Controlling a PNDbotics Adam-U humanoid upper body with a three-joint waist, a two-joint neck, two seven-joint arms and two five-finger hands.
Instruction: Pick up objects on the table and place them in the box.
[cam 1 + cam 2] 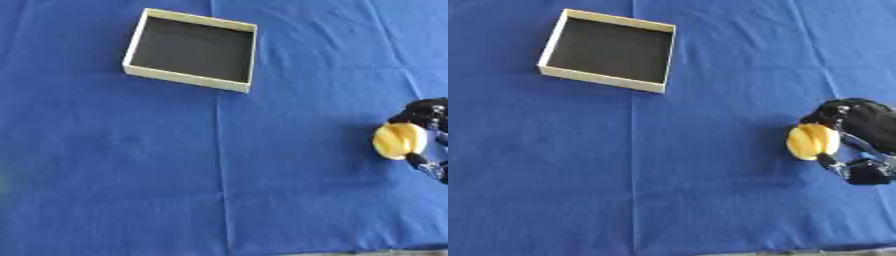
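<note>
A yellow rounded object (812, 141) sits at the right side of the blue cloth, with my right hand (864, 130) curled round it, fingers above and thumb below. The box (194, 50), square with cream walls and a dark inside, stands at the upper left and holds nothing that I can see. The yellow object is well to the right of and nearer than the box. My left hand shows in neither view.
A blue cloth (131, 165) with fold creases covers the whole table. Its near edge shows at the bottom right, with grey floor (385, 252) beyond it.
</note>
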